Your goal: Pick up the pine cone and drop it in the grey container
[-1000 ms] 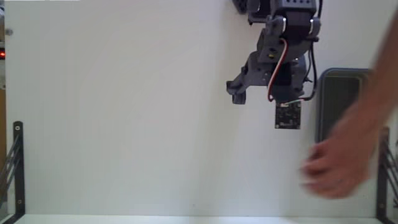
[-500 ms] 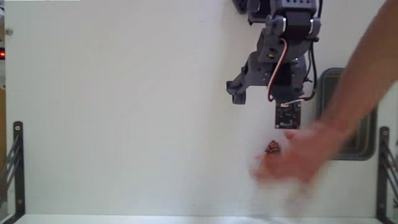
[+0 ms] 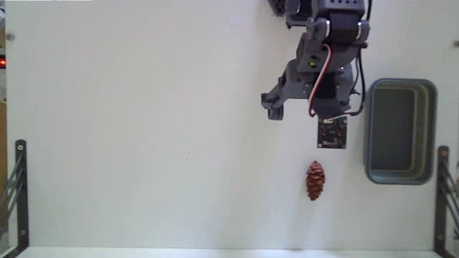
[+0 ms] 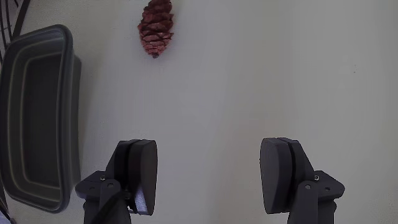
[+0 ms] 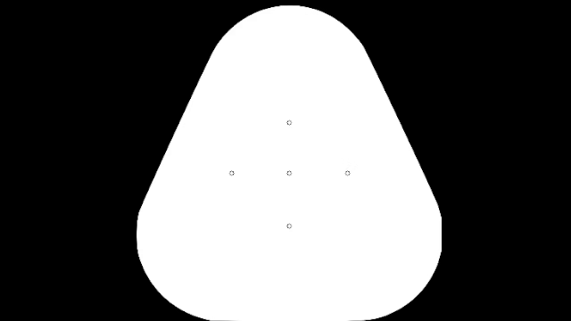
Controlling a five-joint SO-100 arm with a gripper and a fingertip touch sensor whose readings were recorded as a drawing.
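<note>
Scaly pine cone [image 3: 315, 180], smooth plastic grey container [image 3: 427, 129]

One arm, folded near our base — gripper [image 4: 208, 177] empty, jaws spread wide apart, nothing between our two fingers [image 4: 142, 174].

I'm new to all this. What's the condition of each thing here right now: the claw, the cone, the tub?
gripper: open, holding nothing, above bare table.
pine cone: lying loose on the table, untouched, outside the tub.
grey container: upright, nothing visible inside.
</note>
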